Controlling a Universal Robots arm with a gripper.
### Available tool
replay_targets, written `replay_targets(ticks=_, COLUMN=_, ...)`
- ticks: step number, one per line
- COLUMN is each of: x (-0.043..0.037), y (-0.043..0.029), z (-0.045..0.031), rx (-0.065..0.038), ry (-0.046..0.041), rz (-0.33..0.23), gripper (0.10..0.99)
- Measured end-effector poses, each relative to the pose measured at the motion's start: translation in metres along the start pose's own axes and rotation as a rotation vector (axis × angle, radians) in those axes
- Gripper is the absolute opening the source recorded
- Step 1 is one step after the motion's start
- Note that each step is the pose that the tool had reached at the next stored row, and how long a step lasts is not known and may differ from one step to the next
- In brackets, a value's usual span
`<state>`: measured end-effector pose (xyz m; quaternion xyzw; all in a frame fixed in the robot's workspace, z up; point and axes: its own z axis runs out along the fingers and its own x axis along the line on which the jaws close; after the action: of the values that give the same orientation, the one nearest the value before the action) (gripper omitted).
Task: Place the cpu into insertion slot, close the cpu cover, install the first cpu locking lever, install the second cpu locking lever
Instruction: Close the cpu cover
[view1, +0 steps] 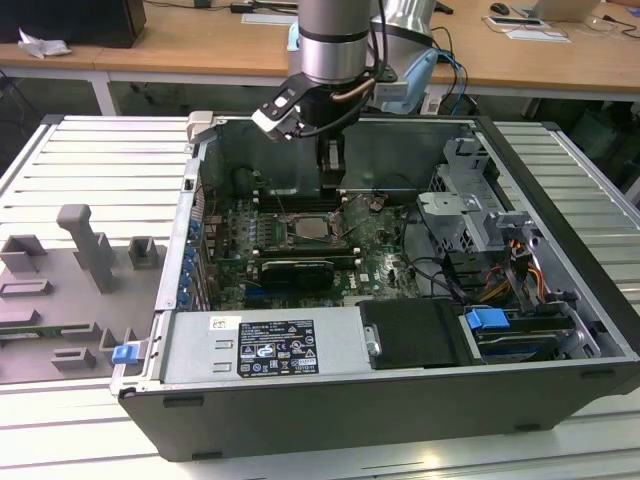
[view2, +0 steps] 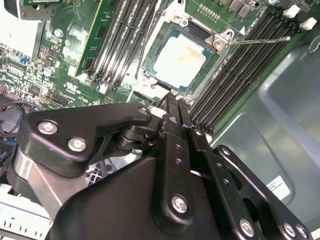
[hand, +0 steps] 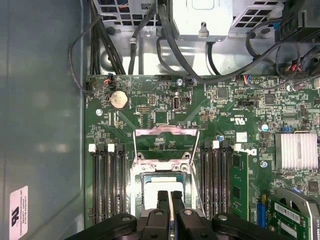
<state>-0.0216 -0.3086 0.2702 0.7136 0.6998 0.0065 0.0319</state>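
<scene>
The cpu (view2: 180, 60), a pale silver square, lies flat in the insertion slot (view2: 150, 84) on the green motherboard. In the exterior view the slot (view1: 315, 230) sits mid-board inside the open case. The cpu cover (hand: 166, 132), a thin silver frame, appears lifted off the slot, with the board visible through its window. One thin locking lever (view2: 260, 40) sticks out unlatched over the memory slots. My gripper (view2: 175, 102) hovers just above the slot's edge, fingers nearly closed. It also shows in the first wrist view (hand: 170, 196) and the exterior view (view1: 332, 178).
Black memory slots (hand: 107, 185) flank the socket on both sides. A green memory module stands on the near side of the socket. Black cables (hand: 170, 45) run along the board's far edge. The grey case wall (hand: 40, 125) stands close by. A finned heatsink (hand: 299, 150) is nearby.
</scene>
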Motion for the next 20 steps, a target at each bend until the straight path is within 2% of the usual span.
replay_targets(ticks=3, x=0.0002, y=0.0072, z=0.0003, rx=0.000, ry=0.0000, rz=0.000, gripper=0.161)
replay_targets(ticks=4, x=0.0002, y=0.0110, z=0.0005, rx=0.001, ry=-0.0001, rz=0.000, gripper=0.161)
replay_targets(ticks=5, x=0.0004, y=0.0201, z=0.0010, rx=0.001, ry=-0.0001, rz=0.000, gripper=0.161)
replay_targets(ticks=8, x=0.0006, y=0.0274, z=0.0013, rx=0.002, ry=-0.0002, rz=0.000, gripper=0.161)
replay_targets(ticks=14, x=0.0012, y=0.0401, z=0.0021, rx=0.002, ry=0.0001, rz=0.000, gripper=0.161)
replay_targets(ticks=20, x=0.0017, y=0.0460, z=0.0023, rx=0.002, ry=-0.0002, rz=0.000, gripper=0.161)
